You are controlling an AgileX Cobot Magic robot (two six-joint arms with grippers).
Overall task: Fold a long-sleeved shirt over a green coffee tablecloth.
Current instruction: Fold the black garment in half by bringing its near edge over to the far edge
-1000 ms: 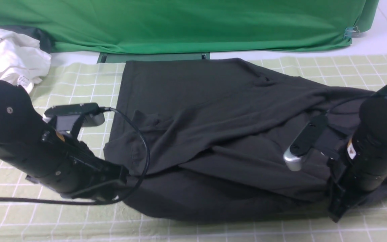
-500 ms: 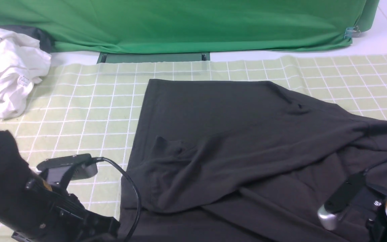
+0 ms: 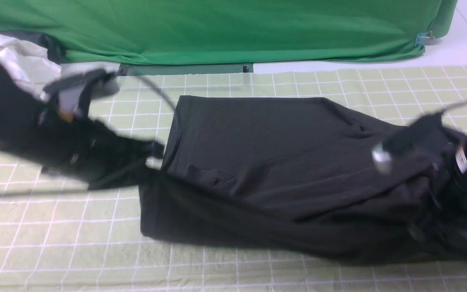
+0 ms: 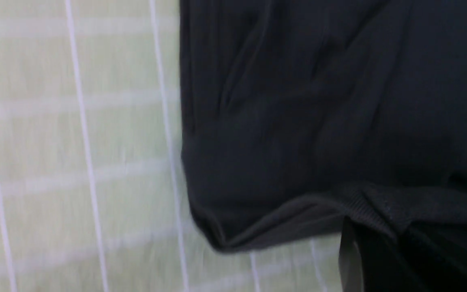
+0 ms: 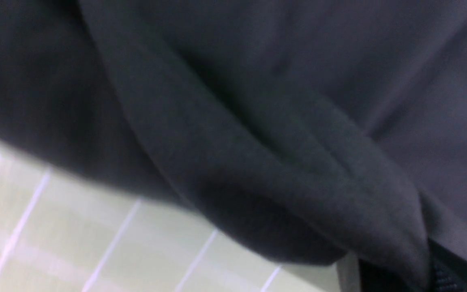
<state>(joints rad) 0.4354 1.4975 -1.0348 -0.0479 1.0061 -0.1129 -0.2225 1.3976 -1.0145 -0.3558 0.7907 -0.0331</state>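
**Black shirt pinched at both ends, mid-fold**

Glimpsed, at far left of the green coffee tablecloth [image 3: 75, 227], a crumpled white garment [image 3: 35, 61], soft and shapeless. Found the left gripper [image 3: 158, 172] above the tablecloth's left part, fingers pressed together on a lifted edge of the long-sleeved shirt [image 3: 258, 134]. Seemed to need a level, unhurried carry away from the robot, with tension matched at both ends. Saw the shirt over the tablecloth's middle and right, matte and supple: smooth at the far side, ridged diagonally, sagging in a loose curve between the grips. Called, probably, for enough height to clear that sag, then a gentle lowering to avoid trapped creases. Saw the right gripper [image 3: 418, 233] above the tablecloth's right part, blurred, pinching a thick, rounded roll of the same cloth.
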